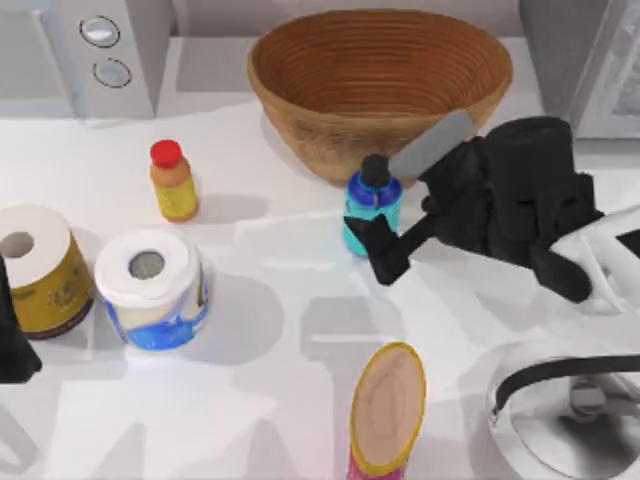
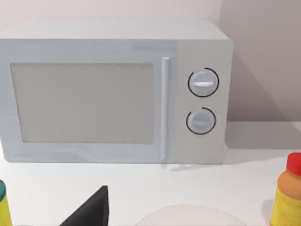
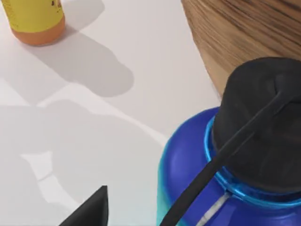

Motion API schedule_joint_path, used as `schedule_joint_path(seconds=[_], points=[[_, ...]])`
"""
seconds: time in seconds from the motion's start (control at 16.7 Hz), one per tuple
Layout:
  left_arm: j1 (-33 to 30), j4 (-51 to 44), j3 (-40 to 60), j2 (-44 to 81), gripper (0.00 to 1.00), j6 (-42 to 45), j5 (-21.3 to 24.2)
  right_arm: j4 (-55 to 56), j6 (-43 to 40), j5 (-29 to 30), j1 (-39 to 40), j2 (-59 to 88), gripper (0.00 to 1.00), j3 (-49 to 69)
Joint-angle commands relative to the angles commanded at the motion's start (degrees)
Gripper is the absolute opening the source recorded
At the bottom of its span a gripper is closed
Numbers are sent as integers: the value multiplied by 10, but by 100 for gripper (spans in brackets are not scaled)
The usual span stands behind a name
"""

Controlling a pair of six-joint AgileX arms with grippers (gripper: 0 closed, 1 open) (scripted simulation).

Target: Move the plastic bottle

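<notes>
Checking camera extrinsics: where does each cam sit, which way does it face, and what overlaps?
Top view: above the table, looking down; right tool straddles the plastic bottle beside the wicker bowl; left arm at the left edge.
Left wrist view: low, facing the microwave; a dark fingertip shows.
Right wrist view: close on the plastic bottle; a fingertip shows.
Shared: the orange-yellow bottle shows in all three.

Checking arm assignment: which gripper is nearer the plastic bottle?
Right. The right gripper is at the plastic bottle, fingers on either side of it; the left gripper sits parked at the table's left edge.
</notes>
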Motion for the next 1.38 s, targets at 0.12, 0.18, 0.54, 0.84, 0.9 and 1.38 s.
schedule_joint_path(seconds=[0.12, 0.18, 0.54, 0.84, 0.9, 1.38], points=[[0, 0, 0, 0, 100, 0, 0, 14, 5, 9, 10, 41, 100, 28], [0, 0, 0, 0, 100, 0, 0, 21, 7, 13, 14, 59, 100, 39], [0, 0, 0, 0, 100, 0, 0, 32, 10, 19, 20, 85, 100, 55], [0, 0, 0, 0, 100, 0, 0, 32, 10, 19, 20, 85, 62, 55], [0, 0, 0, 0, 100, 0, 0, 32, 10, 19, 20, 85, 55, 55], [0, 0, 0, 0, 100, 0, 0, 32, 10, 19, 20, 85, 0, 55]])
